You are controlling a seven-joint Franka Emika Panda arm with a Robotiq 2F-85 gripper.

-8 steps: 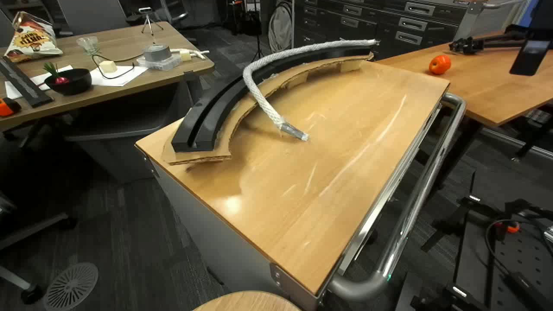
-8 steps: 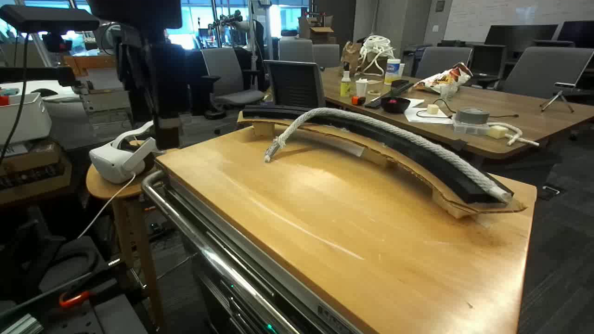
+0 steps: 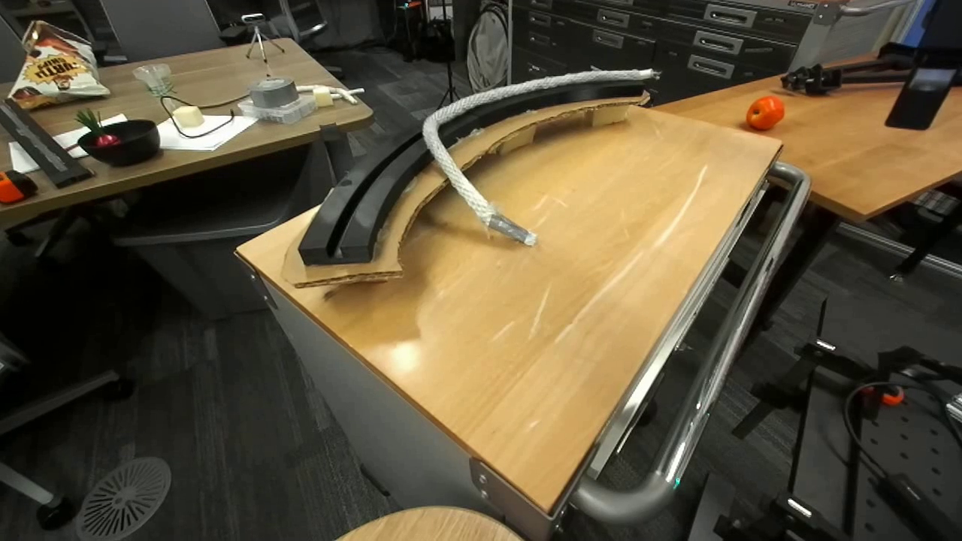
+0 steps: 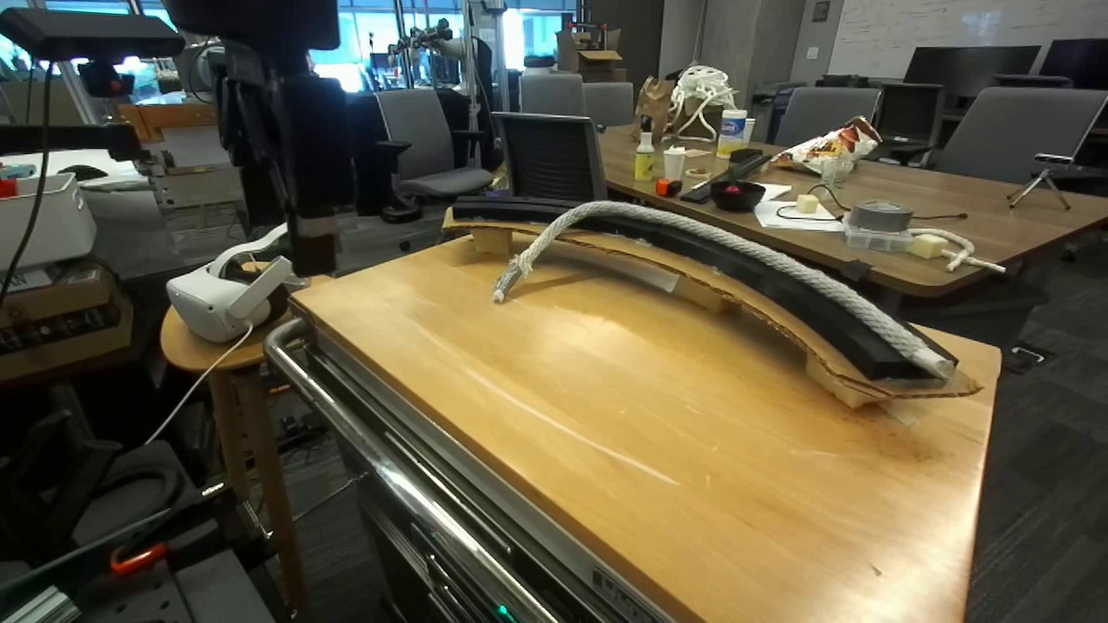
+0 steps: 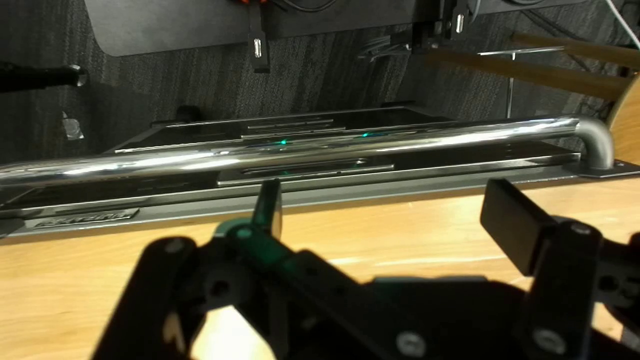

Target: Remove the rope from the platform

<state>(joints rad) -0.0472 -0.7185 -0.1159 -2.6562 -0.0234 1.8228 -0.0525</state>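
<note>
Rope [image 3: 453, 173]: one. Platform [image 3: 366, 225]: one. Wrist view: one gripper [image 5: 385, 202], two fingers [image 5: 515, 225], one rail [image 5: 310, 152]. Left table [image 3: 207, 75] in an exterior view: one chip bag [image 3: 64, 71], one bowl [image 3: 128, 152], one radish [image 3: 107, 140], two pale blocks [image 3: 187, 116], one tape roll [image 3: 273, 93], one tripod [image 3: 258, 31]. Right table [image 3: 864, 158]: one fruit [image 3: 765, 113]. In an exterior view, left: one stool [image 4: 197, 353], one headset [image 4: 216, 303]; far: one canister [image 4: 731, 134], one yellow-labelled bottle [image 4: 645, 160], one heap of white cord [image 4: 703, 91].

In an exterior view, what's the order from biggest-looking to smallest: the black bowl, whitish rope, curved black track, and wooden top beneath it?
In an exterior view, by visible area:
1. wooden top
2. curved black track
3. whitish rope, long but thin
4. black bowl
</note>
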